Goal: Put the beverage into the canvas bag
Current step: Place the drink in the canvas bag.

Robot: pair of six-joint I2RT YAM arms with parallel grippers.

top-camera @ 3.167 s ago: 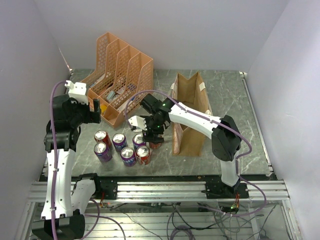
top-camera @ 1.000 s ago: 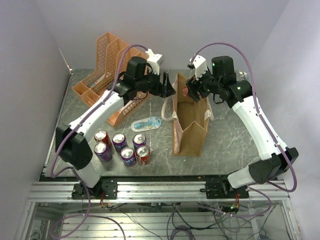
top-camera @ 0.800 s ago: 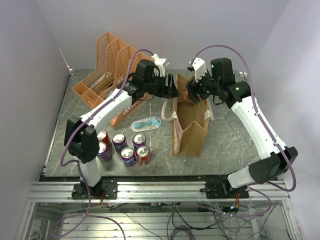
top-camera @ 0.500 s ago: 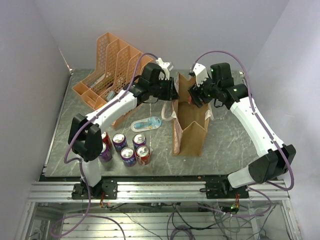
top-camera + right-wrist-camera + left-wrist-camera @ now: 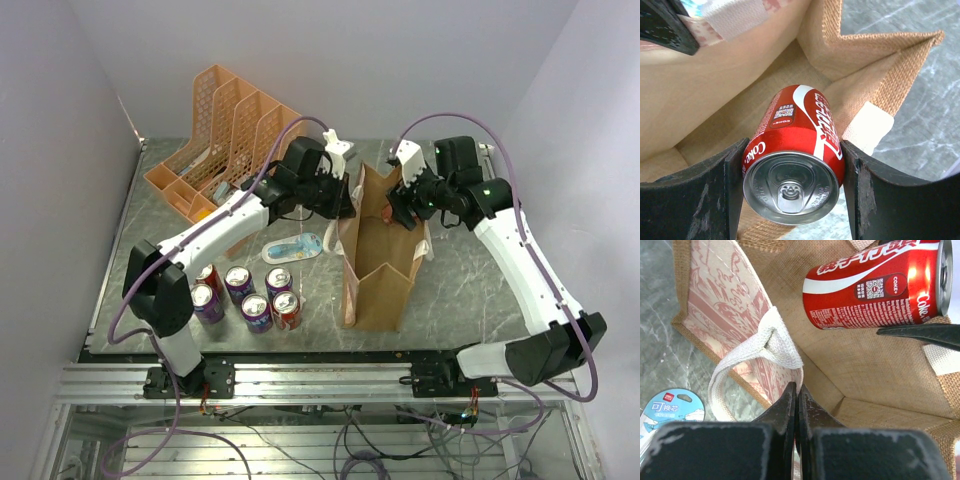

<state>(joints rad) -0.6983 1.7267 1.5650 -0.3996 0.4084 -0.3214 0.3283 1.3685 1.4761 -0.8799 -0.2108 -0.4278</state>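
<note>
Pinches canvas bag (image 5: 375, 290) rim in closed left gripper (image 5: 796, 390), mouth spread wide; clamps red can (image 5: 795, 135) in right gripper (image 5: 794, 187) over opening, long axis base-first inward.

Open canvas bag (image 5: 383, 288), left end effector (image 5: 342, 207) at its rim

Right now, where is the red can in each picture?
Top view: red can upper middle, above the open canvas bag.
Left wrist: upper right, lying sideways.
Right wrist: lower centre, clamped in the right gripper.
Shared landmark: the canvas bag's brown inside, behind the can.
</note>
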